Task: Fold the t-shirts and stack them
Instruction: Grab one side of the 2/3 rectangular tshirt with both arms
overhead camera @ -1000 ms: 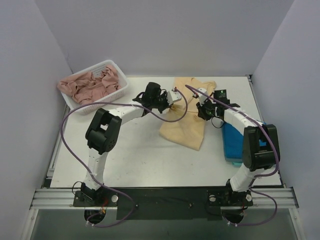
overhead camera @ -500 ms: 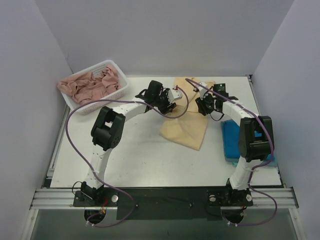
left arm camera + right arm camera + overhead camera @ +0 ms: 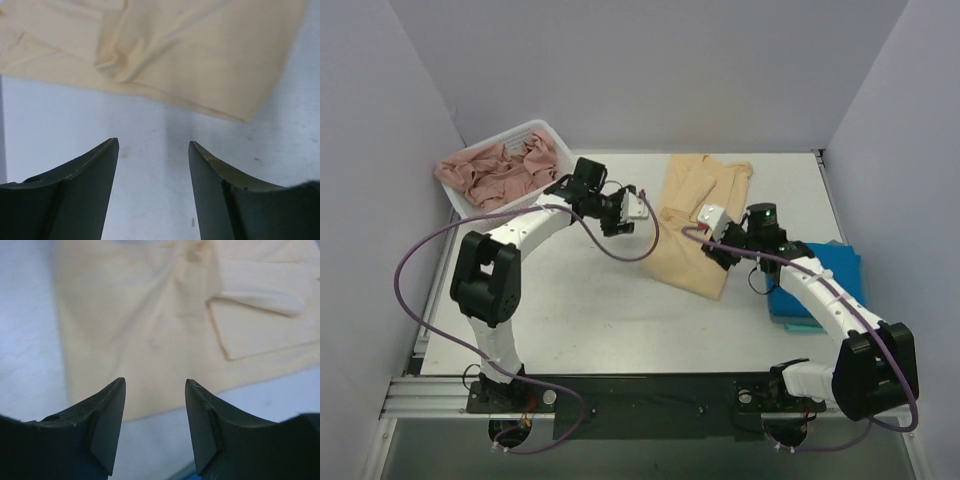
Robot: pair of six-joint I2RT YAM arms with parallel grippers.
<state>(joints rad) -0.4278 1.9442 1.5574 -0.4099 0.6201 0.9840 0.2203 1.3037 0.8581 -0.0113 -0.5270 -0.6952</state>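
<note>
A white table stands between pale grey-lilac walls. On it are two t-shirts, one basket and two grippers.

The yellow-peach t-shirt lies partly folded, directly ahead of the left gripper and partly under the right gripper. The blue t-shirt lies flat to the right of the right gripper, beside that arm's forearm.

Only the top view shows the blue shirt and the white basket, which sits well to the left of the left gripper and holds a crumpled heap of pinkish-brown cloth; how many pieces are in it cannot be told.

The left wrist view shows its fingers spread wide over bare table, with nothing between them and the yellow shirt's edge just beyond the tips.

The right wrist view shows its fingers likewise parted and holding nothing, above the yellow cloth, with a folded-in sleeve ahead to the right.
</note>
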